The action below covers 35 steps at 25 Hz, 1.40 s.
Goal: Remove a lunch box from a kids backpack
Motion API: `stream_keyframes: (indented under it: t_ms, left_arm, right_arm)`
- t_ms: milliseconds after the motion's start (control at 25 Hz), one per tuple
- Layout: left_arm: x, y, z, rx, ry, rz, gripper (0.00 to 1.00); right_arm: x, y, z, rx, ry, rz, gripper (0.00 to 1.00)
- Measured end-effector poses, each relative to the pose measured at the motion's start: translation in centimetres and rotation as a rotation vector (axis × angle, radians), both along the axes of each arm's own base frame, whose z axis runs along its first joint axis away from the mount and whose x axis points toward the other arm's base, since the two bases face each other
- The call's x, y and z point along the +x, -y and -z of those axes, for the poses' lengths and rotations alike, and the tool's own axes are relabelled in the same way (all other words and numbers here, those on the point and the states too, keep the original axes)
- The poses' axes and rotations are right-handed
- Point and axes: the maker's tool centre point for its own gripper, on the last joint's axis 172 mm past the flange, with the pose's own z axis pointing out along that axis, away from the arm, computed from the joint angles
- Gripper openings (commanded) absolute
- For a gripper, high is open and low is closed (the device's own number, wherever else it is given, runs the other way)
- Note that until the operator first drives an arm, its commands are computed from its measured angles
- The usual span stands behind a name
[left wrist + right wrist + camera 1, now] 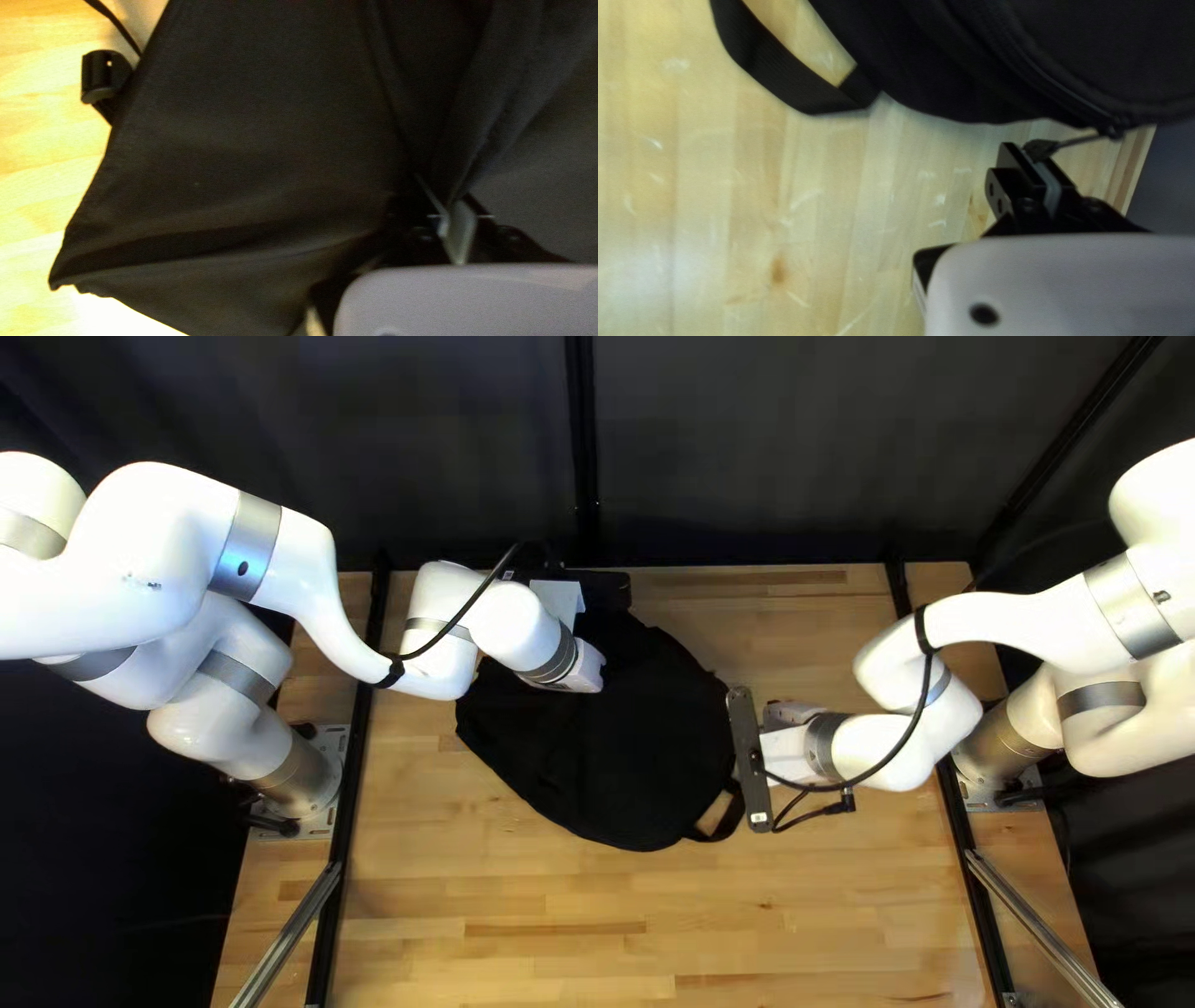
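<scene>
Backpack (623, 747) lies flat on our bench (523, 921) in the middle of the top left view, its carry loop (784, 81) toward the right of that view, where our right arm can work beside the zipped edge. The lunch box is out of sight; we take it to be inside, which would explain why both arms attend to the bag itself.

Our right pincer (1033, 155) is pressed together on the zip pull (1042, 149), just off the bag's edge. We judge the grip sits out on the pull, rather than on the slider, so that a tug can run along the zip (1055, 90) with less cloth in the way.

Our left pincer (455, 208), coming in from the upper left of the top left view, is open at a gathered fold of the bag's cloth. That is no anchor: without one, soft fabric would probably follow the pull instead of parting. The step in hand, then, is unzipping, early in the job. Our next move calls for drawing the pull along the curve while the other side resists; the small pull could slip free, or loose cloth could jam the slider.
</scene>
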Motion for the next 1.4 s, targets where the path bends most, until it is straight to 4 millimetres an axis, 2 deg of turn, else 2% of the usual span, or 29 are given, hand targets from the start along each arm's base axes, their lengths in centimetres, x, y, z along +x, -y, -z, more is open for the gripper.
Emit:
stream_keyframes:
  t_ms: [200, 400, 600, 800, 960, 1000, 1040, 1400]
  left_arm:
    - [2.0, -0.6, -2.2, 0.031, 0.008, 0.035, 1.0]
    - [3.9, -3.0, -2.8, 0.042, -0.004, 0.06, 1.0]
    - [5.4, -6.3, -0.7, 0.016, -0.025, 0.085, 1.0]
    - [6.3, -10.0, 1.5, -0.014, -0.023, 0.093, 1.0]
    - [6.2, -11.7, 2.6, -0.039, -0.023, 0.094, 1.0]
    - [6.1, -11.8, 2.7, -0.044, -0.024, 0.094, 0.57]
    - [6.0, -11.9, 2.8, -0.048, -0.024, 0.094, 0.01]
    - [5.5, -10.9, 2.9, -0.062, -0.03, 0.102, 0.0]
  right_arm:
    - [-0.6, 2.7, -0.4, -0.001, -0.015, 0.003, 0.0]
    - [-0.6, 6.1, -1.0, -0.004, -0.029, -0.004, 0.0]
    - [-0.9, 7.1, -2.6, -0.014, -0.022, 0.0, 0.0]
    - [-1.2, 6.7, -2.6, -0.02, -0.017, -0.004, 0.0]
    - [-1.3, 6.7, -2.7, -0.022, -0.013, -0.004, 0.0]
    - [-1.3, 6.7, -2.7, -0.023, -0.013, -0.004, 0.0]
    - [-1.3, 6.8, -2.8, -0.024, -0.012, -0.004, 0.0]
    - [-1.7, 7.3, -2.8, -0.023, -0.009, 0.008, 0.0]
